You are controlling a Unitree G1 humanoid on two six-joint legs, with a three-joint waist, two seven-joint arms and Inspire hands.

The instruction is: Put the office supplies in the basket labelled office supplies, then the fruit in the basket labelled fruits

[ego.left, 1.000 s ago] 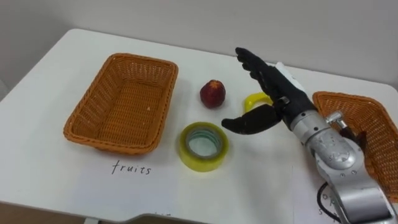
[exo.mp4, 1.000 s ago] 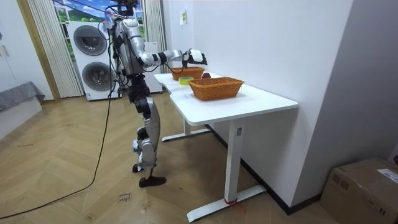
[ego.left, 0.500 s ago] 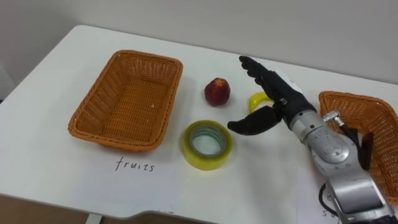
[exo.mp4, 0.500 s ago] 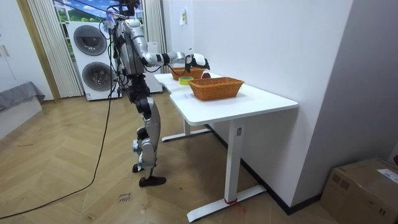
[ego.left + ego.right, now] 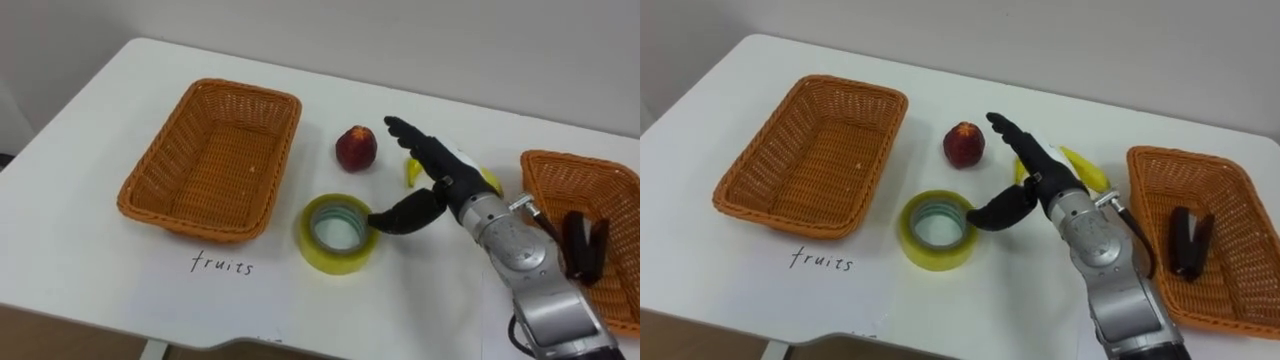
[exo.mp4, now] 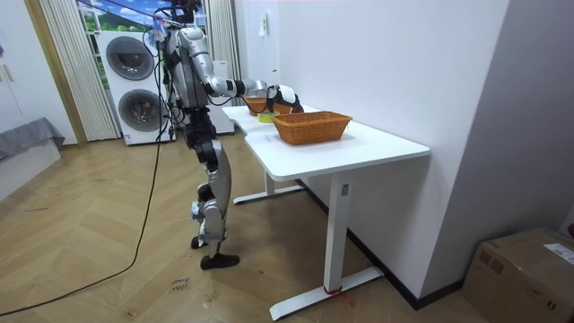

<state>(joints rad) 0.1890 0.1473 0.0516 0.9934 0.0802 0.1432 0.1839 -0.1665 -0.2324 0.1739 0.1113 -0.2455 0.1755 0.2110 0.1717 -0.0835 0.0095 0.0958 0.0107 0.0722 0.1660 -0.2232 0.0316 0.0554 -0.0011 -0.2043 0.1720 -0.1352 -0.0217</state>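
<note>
Your right hand (image 5: 447, 188) reaches over the middle of the surface (image 5: 90, 280), its forearm coming in from the near right corner. Its fingers (image 5: 415, 140) are stretched straight toward the far edge, thumb spread wide to the left, holding nothing. The thumb tip is just beside the yellow tape roll (image 5: 338, 232). The fingers lie over the banana (image 5: 411, 173), near the red fruit (image 5: 356, 148). One basket (image 5: 245, 88) sits toward the left edge. The other basket (image 5: 570, 160), at the right edge, holds a black stapler (image 5: 583, 245).

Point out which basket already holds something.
The right basket: a dark stapler-like tool lies in it. The left basket is bare wicker inside.
</note>
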